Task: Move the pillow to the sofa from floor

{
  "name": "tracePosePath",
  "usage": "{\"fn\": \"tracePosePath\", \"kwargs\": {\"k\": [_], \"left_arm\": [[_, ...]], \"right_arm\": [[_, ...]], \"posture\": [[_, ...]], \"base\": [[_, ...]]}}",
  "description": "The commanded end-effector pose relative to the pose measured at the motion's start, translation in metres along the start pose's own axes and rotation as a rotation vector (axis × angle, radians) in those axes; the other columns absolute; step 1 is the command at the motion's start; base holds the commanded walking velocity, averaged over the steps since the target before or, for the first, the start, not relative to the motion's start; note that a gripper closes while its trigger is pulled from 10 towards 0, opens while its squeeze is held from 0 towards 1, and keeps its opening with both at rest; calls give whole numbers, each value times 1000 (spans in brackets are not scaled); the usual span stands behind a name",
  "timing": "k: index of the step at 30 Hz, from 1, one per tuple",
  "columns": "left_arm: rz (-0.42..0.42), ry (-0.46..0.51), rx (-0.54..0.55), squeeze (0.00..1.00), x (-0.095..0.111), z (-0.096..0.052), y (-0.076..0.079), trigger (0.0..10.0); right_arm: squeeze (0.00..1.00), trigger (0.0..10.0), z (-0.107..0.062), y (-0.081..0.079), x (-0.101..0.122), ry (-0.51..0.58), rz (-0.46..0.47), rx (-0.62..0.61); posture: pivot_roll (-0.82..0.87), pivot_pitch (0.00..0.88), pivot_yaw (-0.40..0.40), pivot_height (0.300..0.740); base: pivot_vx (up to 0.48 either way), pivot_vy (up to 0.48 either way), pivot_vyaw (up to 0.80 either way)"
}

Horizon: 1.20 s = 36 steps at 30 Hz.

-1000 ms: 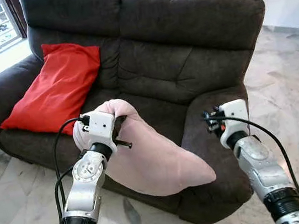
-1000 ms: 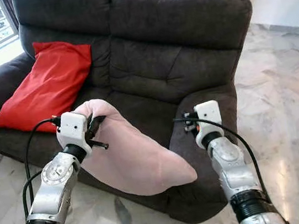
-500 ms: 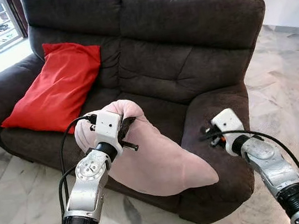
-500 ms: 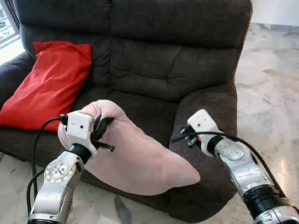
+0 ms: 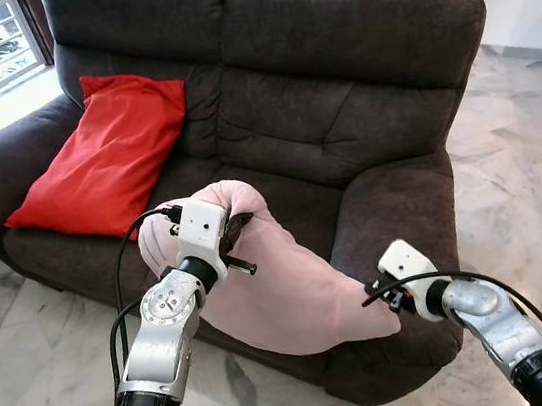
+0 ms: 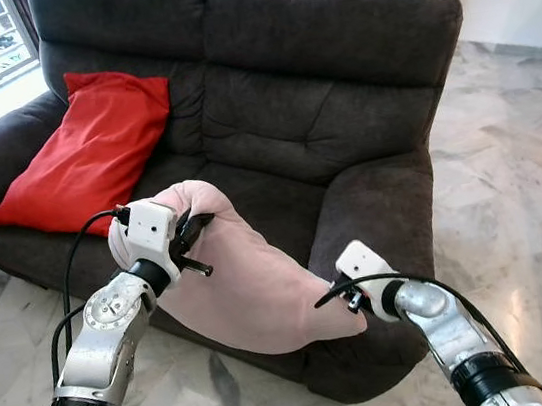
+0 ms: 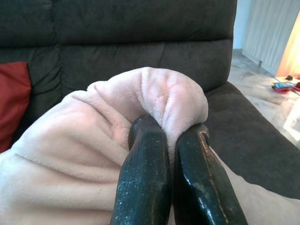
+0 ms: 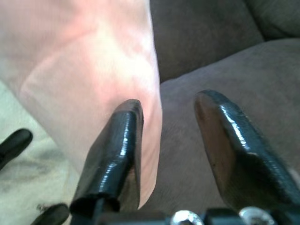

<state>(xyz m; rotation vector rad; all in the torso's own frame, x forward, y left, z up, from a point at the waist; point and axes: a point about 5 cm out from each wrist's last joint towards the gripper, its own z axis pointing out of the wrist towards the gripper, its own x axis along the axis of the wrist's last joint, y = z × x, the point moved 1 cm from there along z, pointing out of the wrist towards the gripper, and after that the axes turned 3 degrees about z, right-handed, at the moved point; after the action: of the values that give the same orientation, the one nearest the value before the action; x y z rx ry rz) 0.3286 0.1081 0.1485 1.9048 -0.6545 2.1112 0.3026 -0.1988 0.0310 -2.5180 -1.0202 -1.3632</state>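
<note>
Up front, the pink pillow (image 5: pixel 281 272) hangs over the front edge of the dark sofa (image 5: pixel 338 103), its upper end bunched above the seat and its lower corner drooping toward 4 o'clock against the sofa's right armrest (image 5: pixel 399 215). The left gripper (image 7: pixel 171 140) has its jaws closed tight on a fold of the pillow's upper end; in the left wrist view the two black fingers (image 7: pixel 145 178) sit nearly together with plush fabric pinched between them. The right gripper (image 8: pixel 164 140) is low at the pillow's drooping corner, just in front of the armrest, its jaws spread apart. In the right wrist view one finger (image 8: pixel 115 150) lies against the pink fabric while the other is over the grey upholstery, with the pillow's edge in the gap, not clamped. A red cushion (image 5: pixel 102 151) leans against the sofa's back at about 10 o'clock from the pillow, its near corner almost touching it. Pale marble floor (image 5: pixel 538 165) surrounds the sofa.
</note>
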Motion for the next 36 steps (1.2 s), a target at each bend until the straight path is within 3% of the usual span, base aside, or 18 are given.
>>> {"fn": "tracePosePath", "kwargs": {"k": [1,9,15,19,23,36], "left_arm": [[8,59,-34,0,14,2,6,10000],[9,45,-40,0,11,0,7,10000],[10,43,-45,0,10,1,9,10000],[11,40,-51,0,10,1,10,10000],[11,42,-55,0,10,2,12,10000],[13,24,-47,0,5,-1,11,10000]], "right_arm": [[1000,10000,0,-4,-10,-28,14,5],[1000,10000,-7,8,-22,-34,74,-42],[1000,10000,-13,26,-4,102,200,-114],[1000,10000,-18,29,6,181,209,-98],[1000,10000,-18,19,-8,84,109,-14],[1000,10000,-31,14,-34,-32,109,79]], "posture": [[73,0,-69,740],[67,0,-71,740],[62,0,-72,740],[59,0,-73,740],[63,0,-75,740],[59,0,-77,740]], "base": [[0,0,0],[0,0,0],[0,0,0],[0,0,0],[0,0,0],[0,0,0]]}}
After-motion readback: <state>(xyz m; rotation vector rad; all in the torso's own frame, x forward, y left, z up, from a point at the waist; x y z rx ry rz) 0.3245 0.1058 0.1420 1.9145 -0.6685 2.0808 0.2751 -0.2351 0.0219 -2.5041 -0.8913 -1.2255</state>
